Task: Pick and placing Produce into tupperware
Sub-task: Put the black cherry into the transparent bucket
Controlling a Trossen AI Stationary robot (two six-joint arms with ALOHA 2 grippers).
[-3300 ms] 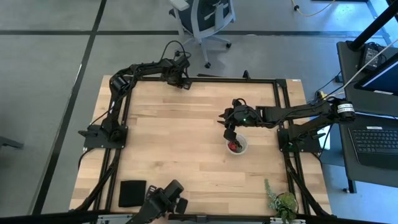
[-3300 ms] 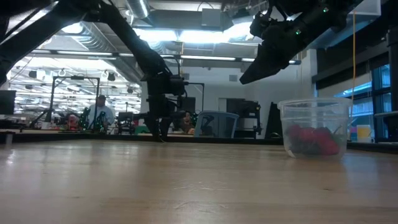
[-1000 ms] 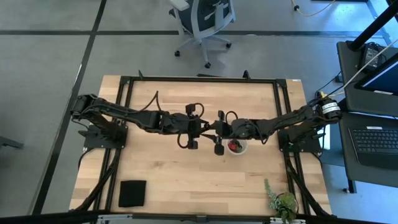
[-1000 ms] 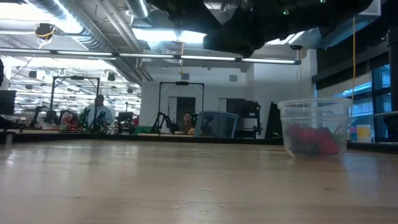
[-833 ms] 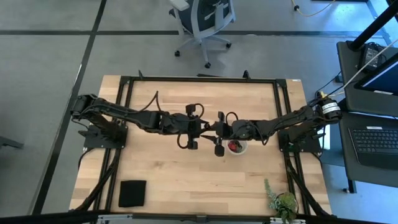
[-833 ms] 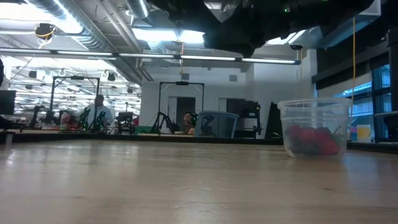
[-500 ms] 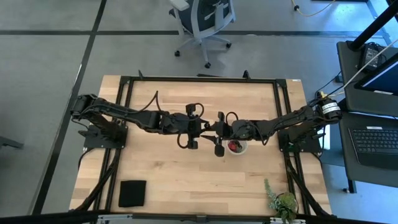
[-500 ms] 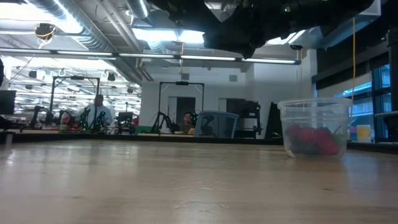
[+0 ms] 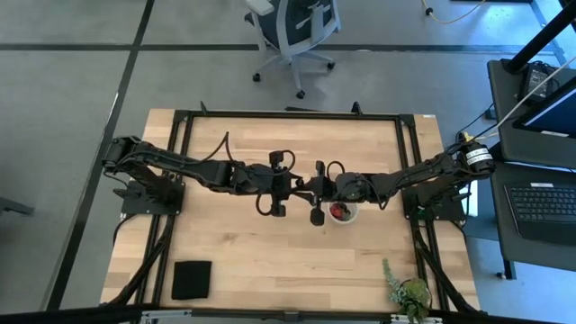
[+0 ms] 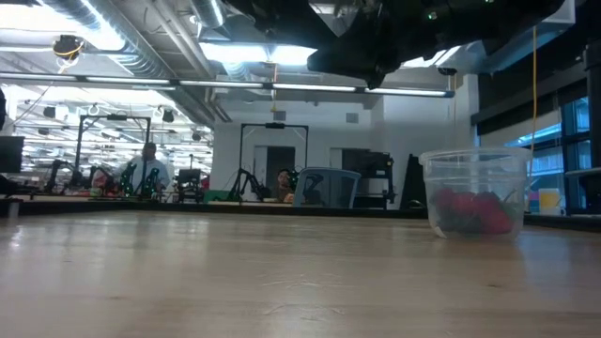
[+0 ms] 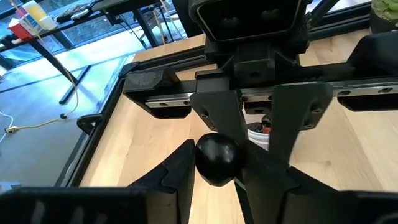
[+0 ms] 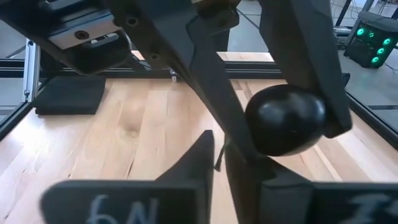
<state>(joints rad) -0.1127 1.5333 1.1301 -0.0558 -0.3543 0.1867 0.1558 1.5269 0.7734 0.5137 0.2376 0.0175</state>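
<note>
Dark-maroon cherry (image 11: 216, 160) is clamped in the left gripper (image 9: 298, 190). It is faced by the right gripper (image 9: 316, 192), jaws nearly together. The tupperware tub (image 9: 343, 212) lies at 4 o'clock, nearer the right arm.

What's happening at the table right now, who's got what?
Both arms meet over the middle of the table, just beside the tub. The left pincer is shut on one dark round fruit, held up in the air. The right pincer faces it nose to nose, right up against that fruit, in what looks like a handover. Whether it has a hold yet can't be seen. The tub already has red fruit in the bottom.
</note>
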